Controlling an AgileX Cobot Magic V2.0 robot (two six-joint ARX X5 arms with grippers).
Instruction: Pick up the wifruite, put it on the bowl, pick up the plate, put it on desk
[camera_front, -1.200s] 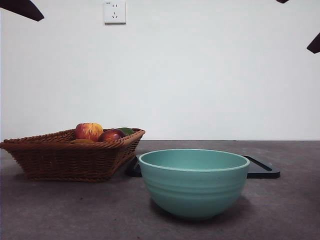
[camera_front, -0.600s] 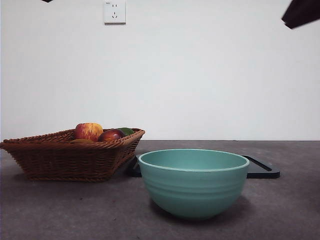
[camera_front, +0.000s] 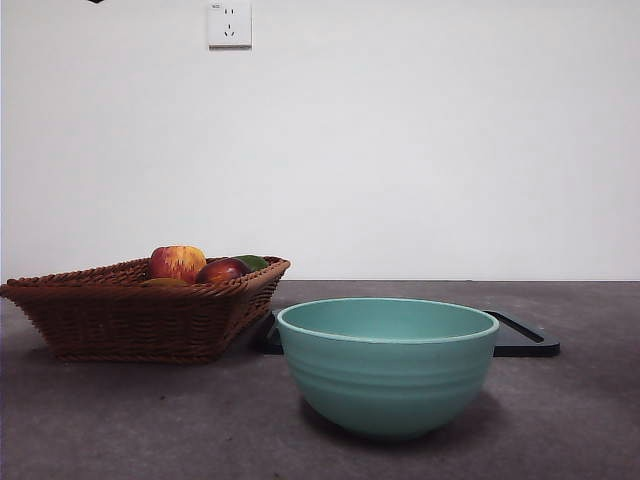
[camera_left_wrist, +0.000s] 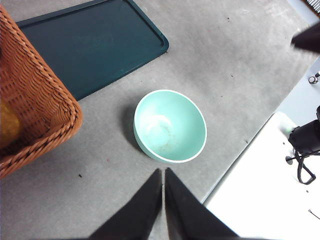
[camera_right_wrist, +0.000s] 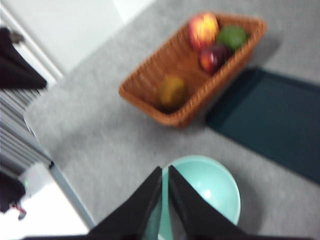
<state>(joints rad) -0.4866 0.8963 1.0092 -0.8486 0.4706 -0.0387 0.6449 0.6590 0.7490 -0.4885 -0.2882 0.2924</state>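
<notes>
The wifruite (camera_right_wrist: 172, 92) lay inside the wicker basket (camera_front: 140, 310), apart from the red-yellow apple (camera_front: 178, 262), the dark red fruit (camera_front: 221, 270) and a green fruit (camera_right_wrist: 232, 36) grouped at the basket's other end. The bowl (camera_front: 387, 365) stood empty on the worktop (camera_front: 150, 420), beside the basket and in front of a flat dark tray (camera_left_wrist: 90, 45). The left tool (camera_left_wrist: 163, 172) hung above the worktop near the bowl, jaws closed together, gripping nothing. The right tool (camera_right_wrist: 165, 171) hung above the worktop, off to the side of the bowl, jaws likewise closed and empty.
</notes>
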